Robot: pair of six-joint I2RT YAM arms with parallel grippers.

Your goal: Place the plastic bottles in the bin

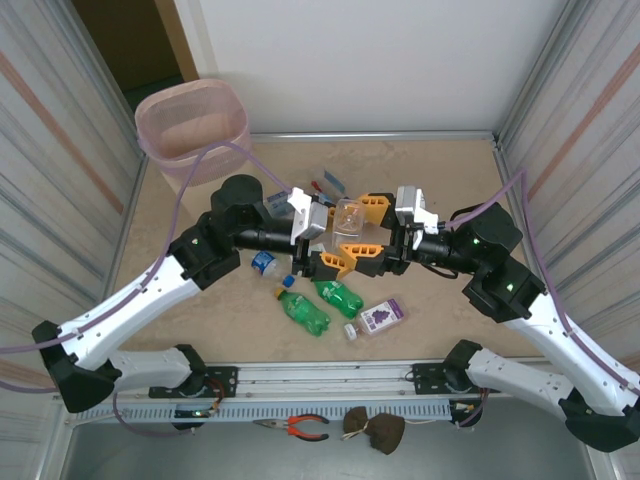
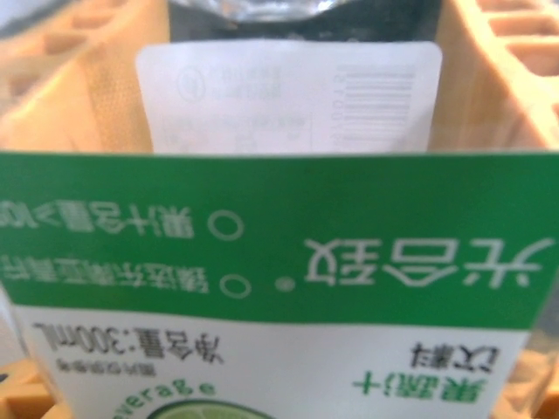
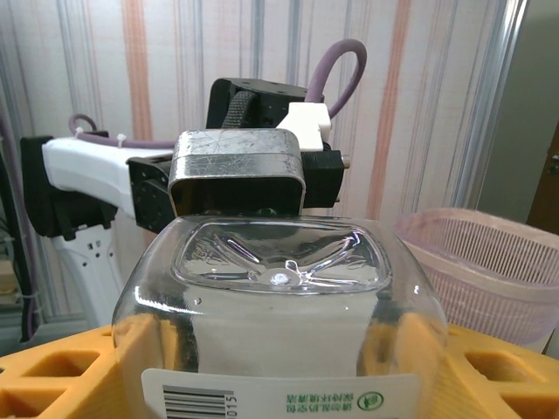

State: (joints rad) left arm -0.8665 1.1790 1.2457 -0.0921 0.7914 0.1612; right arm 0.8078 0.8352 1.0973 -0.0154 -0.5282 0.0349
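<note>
Currently on my screens, item by item:

- bin [image 1: 185, 165]: far left corner of the table, upright, pink bag folded over its rim. I see the liner from above but cannot tell what lies at the bottom
- clear bottle [image 1: 348, 215]: square base, white and green label, held at mid-table between my two claws, well apart from the bin
- left gripper [image 1: 335, 240]: reaches in from the left. Its orange fingers [image 2: 502, 78] sit flush against both sides of the label, so I take it as clamped on the clear bottle
- right gripper [image 1: 372, 230]: faces the left one from the other side, with the bottle's base between its orange fingers [image 3: 61, 367]. I cannot tell whether they press or merely flank it
- green bottles [image 1: 303, 310]: two, lying on the table side by side, just nearer than the claws
- purple-labelled bottle [image 1: 380, 317]: lying just right of the green ones
- blue-labelled bottle [image 1: 268, 263]: lying on the table, well below the left arm
- pliers [image 1: 300, 428]: red handles, on the near ledge, with a dark brown lump [image 1: 375, 430] beside them
- in the way: the left arm's wrist [image 1: 240, 195] and a lilac cable [image 1: 215, 150] stand between the held bottle and the bin
</note>
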